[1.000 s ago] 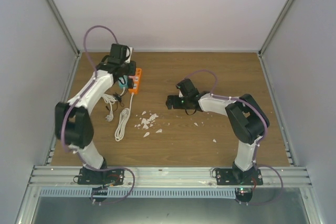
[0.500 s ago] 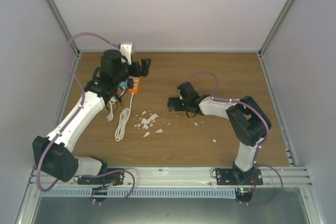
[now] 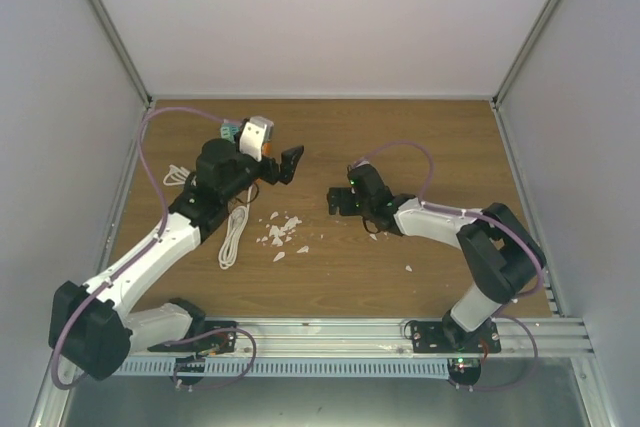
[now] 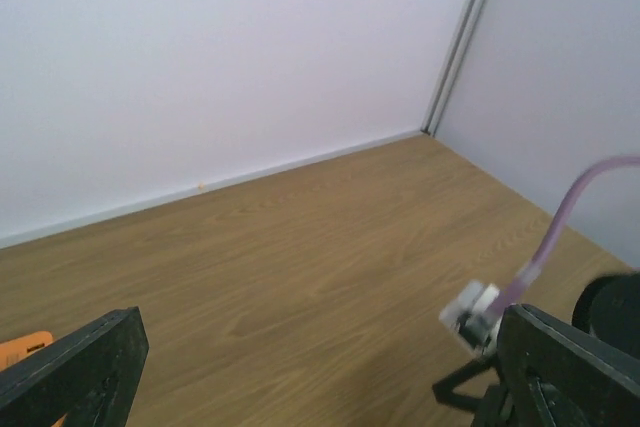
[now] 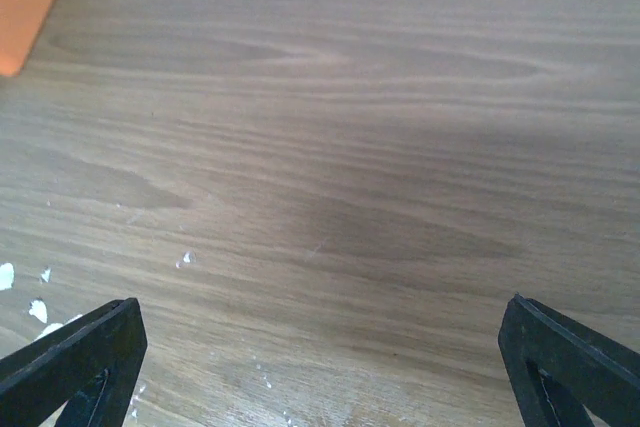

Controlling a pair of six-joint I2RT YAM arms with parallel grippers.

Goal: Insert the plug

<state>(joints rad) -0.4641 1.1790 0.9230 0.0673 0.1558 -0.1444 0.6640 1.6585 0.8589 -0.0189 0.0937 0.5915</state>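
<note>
a second ago the left pincer (image 3: 291, 160) hung closed well over the orange plastic power strip (image 3: 268, 148) at the far left of the brown wood-grain tabletop (image 3: 430, 137). now it is raised, swung toward the middle and spread wide with nothing between its fingers. the left arm has stretched out flat, its elbow dropped to the near left corner. the right pincer (image 3: 333, 200) has barely shifted from its spot near the centre, though its arm's elbow has slid out to the right. it too is spread and empty, low over bare wood.

the strip is now mostly covered by the left wrist. from above only an orange sliver shows beside the white camera block, with a small teal piece (image 3: 231, 130) just behind it. whether that teal piece is the plug, and whether it sits in a socket, cannot be told. the left wrist view catches just an orange corner at its lower left edge, the right wrist view an orange corner at its top left. the coiled white cable (image 3: 235, 232) lies on the tabletop beside the arm, left of a scatter of white crumbs (image 3: 281, 230). its far end runs under the arm and is lost. a loop of white cord (image 3: 178, 175) peeks out on the arm's left side.
</note>
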